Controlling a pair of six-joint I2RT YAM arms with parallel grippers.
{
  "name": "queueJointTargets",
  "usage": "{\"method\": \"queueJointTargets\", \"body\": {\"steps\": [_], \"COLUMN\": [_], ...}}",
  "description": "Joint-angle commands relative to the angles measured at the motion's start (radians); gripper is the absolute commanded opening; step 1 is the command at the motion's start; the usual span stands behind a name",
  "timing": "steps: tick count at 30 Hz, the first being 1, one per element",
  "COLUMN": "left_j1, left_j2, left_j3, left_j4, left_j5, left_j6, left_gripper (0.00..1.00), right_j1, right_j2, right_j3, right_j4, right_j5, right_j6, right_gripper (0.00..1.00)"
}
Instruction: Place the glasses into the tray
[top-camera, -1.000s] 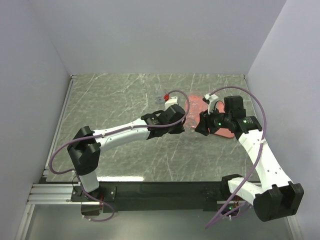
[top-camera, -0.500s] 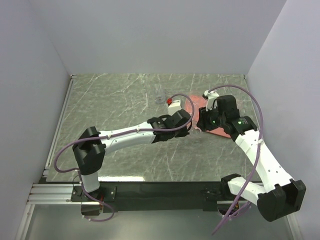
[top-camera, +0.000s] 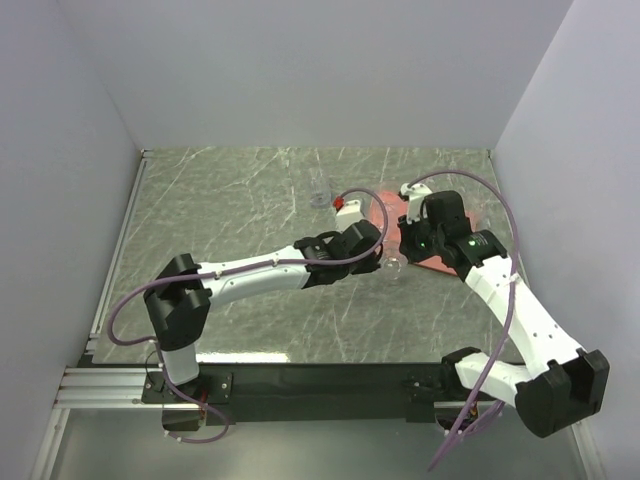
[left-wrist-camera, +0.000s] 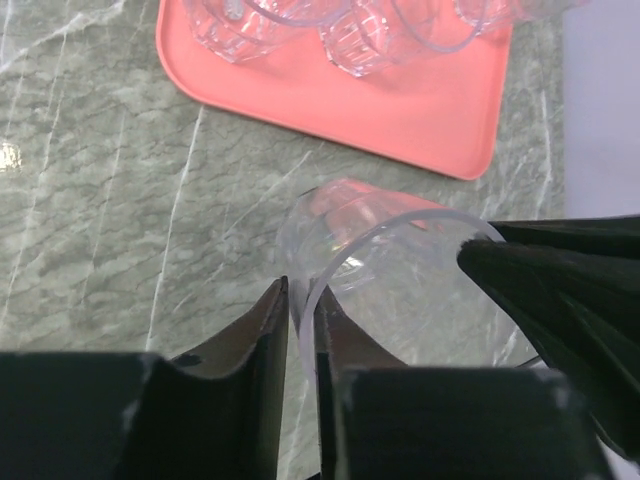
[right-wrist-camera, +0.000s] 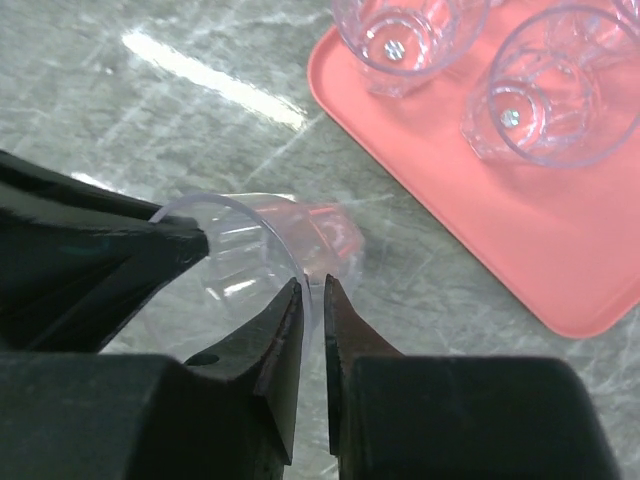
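One clear glass (left-wrist-camera: 400, 285) hangs tilted just above the table beside the salmon-pink tray (left-wrist-camera: 420, 110), held by both grippers. My left gripper (left-wrist-camera: 300, 292) is shut on one side of its rim. My right gripper (right-wrist-camera: 312, 287) is shut on the opposite side of the same glass (right-wrist-camera: 250, 255). In the top view the glass (top-camera: 392, 263) sits between the left gripper (top-camera: 375, 255) and the right gripper (top-camera: 405, 250), at the tray's (top-camera: 440, 264) near-left edge. Several glasses (right-wrist-camera: 560, 90) stand upright in the tray (right-wrist-camera: 520, 210).
Another clear glass (top-camera: 320, 190) stands alone on the marble table behind the left arm. Grey walls close in the table at the back and on both sides. Purple cables loop above both wrists.
Both grippers and the glass between them are in nearly the same place as before. The left arm is stretched about as far as before, and the lone glass at the back still shows.
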Motion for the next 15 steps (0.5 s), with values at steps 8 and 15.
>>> {"method": "queueJointTargets", "body": {"steps": [8,15], "left_j1": [-0.009,-0.007], "left_j2": [-0.179,-0.277], "left_j3": [-0.129,-0.234], "left_j4": [0.25,0.354], "left_j5": [0.088,0.145], "left_j6": [0.085,0.186], "left_gripper": [0.43,0.64], "right_j1": [-0.072,-0.219], "right_j2": [0.023,-0.01], "right_j3": [0.012,0.012], "right_j4": [-0.027,-0.051], "right_j5": [-0.149,-0.338], "right_j6": [-0.197,-0.27], "right_gripper": [0.0,0.0]}}
